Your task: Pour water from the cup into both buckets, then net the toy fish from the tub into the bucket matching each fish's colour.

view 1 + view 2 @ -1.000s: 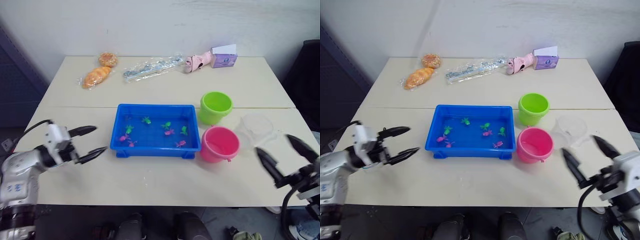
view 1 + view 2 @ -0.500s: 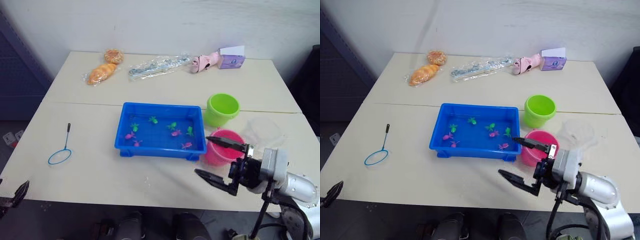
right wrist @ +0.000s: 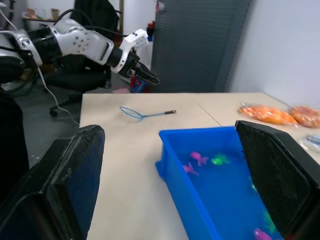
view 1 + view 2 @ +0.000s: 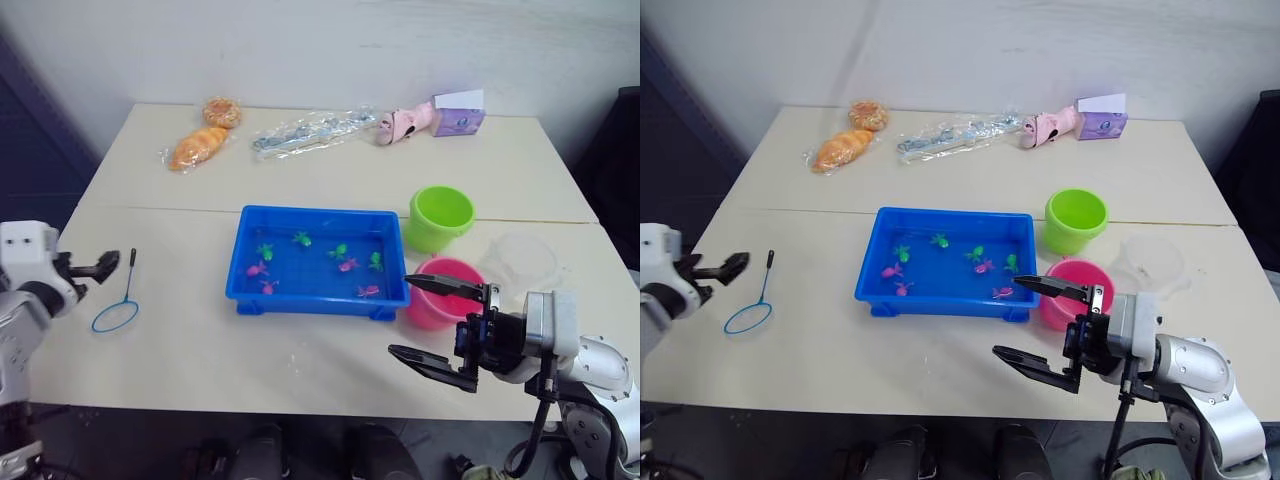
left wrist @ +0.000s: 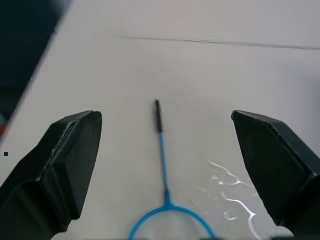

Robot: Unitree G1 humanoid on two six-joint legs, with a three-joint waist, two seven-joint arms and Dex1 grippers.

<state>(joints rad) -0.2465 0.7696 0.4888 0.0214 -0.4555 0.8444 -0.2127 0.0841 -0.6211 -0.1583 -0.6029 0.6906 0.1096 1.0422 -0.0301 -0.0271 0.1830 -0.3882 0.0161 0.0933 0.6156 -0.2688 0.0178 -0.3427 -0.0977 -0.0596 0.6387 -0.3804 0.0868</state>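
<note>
- The blue tub [image 4: 320, 262] sits mid-table with the toy fish [image 4: 347, 265] inside it, a mix of green and pink ones scattered around.
- The green bucket [image 4: 439, 217] is just off the tub's far right corner, the pink bucket [image 4: 446, 292] right beside the tub's near right corner.
- The clear cup [image 4: 519, 260] stands on the table to the right of both buckets, close to the pink one.
- The net [image 4: 119, 297] lies flat on the table well left of the tub, hoop toward the robot.
- The left gripper [image 5: 165, 165] hangs above the net's handle, jaws spread wide, not touching it.
- The right gripper [image 4: 438, 325] is in front of the pink bucket, fingers wide apart, holding nothing.
- Along the far edge: some wrapped bread [image 4: 195, 147], a pink toy [image 4: 397, 124] and a purple box [image 4: 459, 113].
</note>
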